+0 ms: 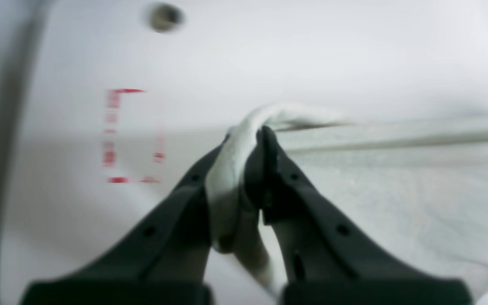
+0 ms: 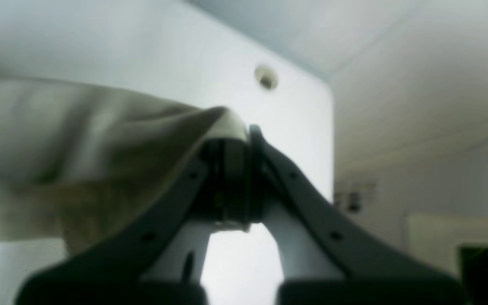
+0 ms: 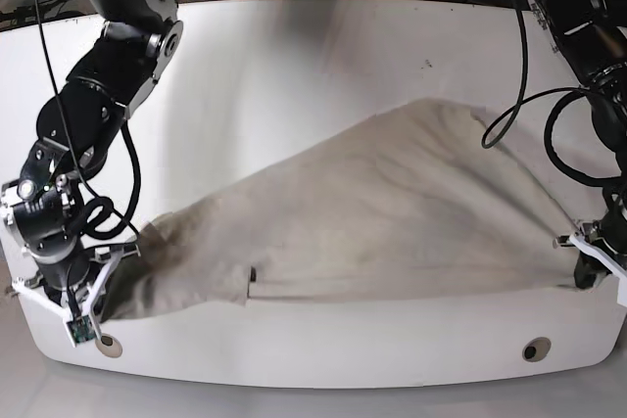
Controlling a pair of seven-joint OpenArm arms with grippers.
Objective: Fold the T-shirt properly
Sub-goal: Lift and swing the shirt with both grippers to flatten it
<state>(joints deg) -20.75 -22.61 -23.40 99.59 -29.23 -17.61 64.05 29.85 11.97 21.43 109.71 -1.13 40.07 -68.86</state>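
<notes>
Left claw (image 1: 250,140): dark jaws narrowed onto a bunched fold of the plain beige-khaki thin wrinkly T-shirt (image 1: 396,190); a roll of cloth fills the gap between the fingers and trails down past them. Left wrist view is blurred; red markings (image 1: 129,135) show on the white rounded surface (image 1: 269,55) beside the claw.

Right claw (image 2: 235,135): jaws drawn together, pinching a cloth edge at the tips; the T-shirt (image 2: 78,161) hangs off to one side of it.

Base view: the T-shirt (image 3: 392,222) is held up in the air, stretched over the near half of the surface (image 3: 294,66), one end at the right claw (image 3: 83,305) near a front corner, the other at the left claw (image 3: 588,271) at the opposite front edge. Fabric is wrinkled between them.
</notes>
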